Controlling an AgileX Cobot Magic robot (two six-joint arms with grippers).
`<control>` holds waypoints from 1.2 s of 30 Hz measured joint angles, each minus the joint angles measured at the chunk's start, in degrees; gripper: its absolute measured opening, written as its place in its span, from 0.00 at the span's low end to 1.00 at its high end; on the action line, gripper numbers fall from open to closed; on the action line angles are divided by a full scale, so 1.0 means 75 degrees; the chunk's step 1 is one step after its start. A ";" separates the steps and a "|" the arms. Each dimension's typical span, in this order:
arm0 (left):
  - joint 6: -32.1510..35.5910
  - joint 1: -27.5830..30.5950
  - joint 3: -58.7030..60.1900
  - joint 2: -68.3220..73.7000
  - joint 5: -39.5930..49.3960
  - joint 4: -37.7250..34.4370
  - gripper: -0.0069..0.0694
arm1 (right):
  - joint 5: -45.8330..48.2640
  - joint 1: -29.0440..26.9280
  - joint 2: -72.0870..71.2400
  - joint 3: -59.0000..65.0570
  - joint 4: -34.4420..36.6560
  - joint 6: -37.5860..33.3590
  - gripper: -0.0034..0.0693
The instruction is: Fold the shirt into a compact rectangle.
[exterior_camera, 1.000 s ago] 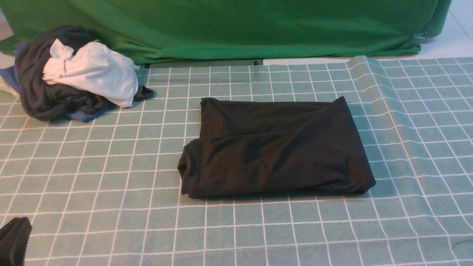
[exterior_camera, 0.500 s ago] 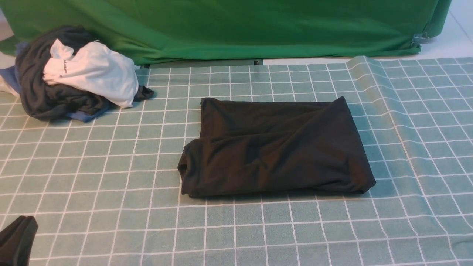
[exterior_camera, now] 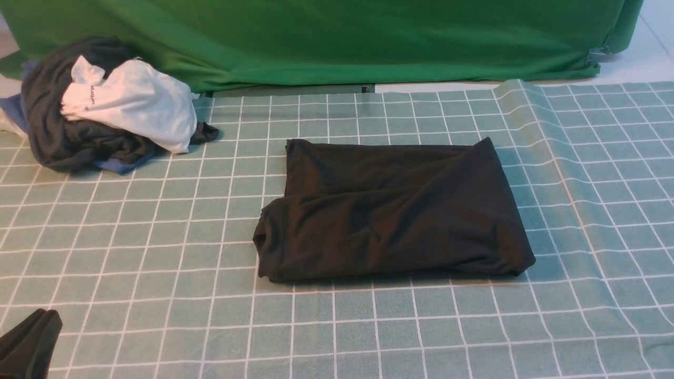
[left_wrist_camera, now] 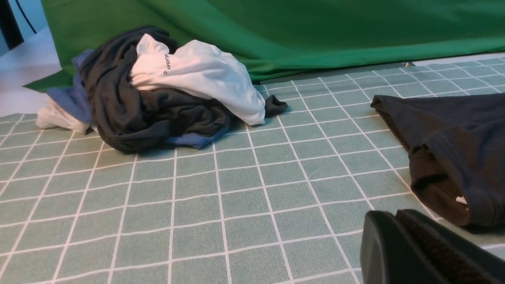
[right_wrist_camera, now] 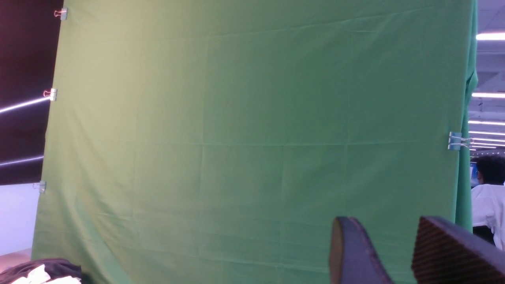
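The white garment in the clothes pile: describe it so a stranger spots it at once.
On the green checked tablecloth, find the crumpled clothes pile at the far left, before the green backdrop. The white garment lies on top, the largest pale piece, bearing small dark lettering.

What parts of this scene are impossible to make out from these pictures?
- Shirt: chest print, hidden inside the folds in the front view.
- White garment: its dark lettering, too small in the left wrist view.
- Left end effector: cut off by the front view's corner.
- Right end effector: absent from the front view.
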 joint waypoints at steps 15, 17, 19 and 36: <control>0.0058 0.0000 0.0000 0.0000 0.0007 0.0023 0.11 | 0.0000 0.0000 0.0000 0.0000 0.0000 0.0000 0.38; 0.0058 0.0000 0.0000 0.0000 0.0007 0.0023 0.11 | 0.0000 0.0000 0.0000 0.0000 0.0000 0.0000 0.38; 0.0075 0.0000 0.0000 0.0000 0.0007 0.0023 0.11 | 0.0000 0.0000 0.0000 0.0000 -0.0005 0.0000 0.38; 0.0441 0.0000 0.0000 0.0000 0.0007 0.0023 0.11 | 0.1749 -0.1823 0.0020 0.1372 -0.0314 -0.1126 0.38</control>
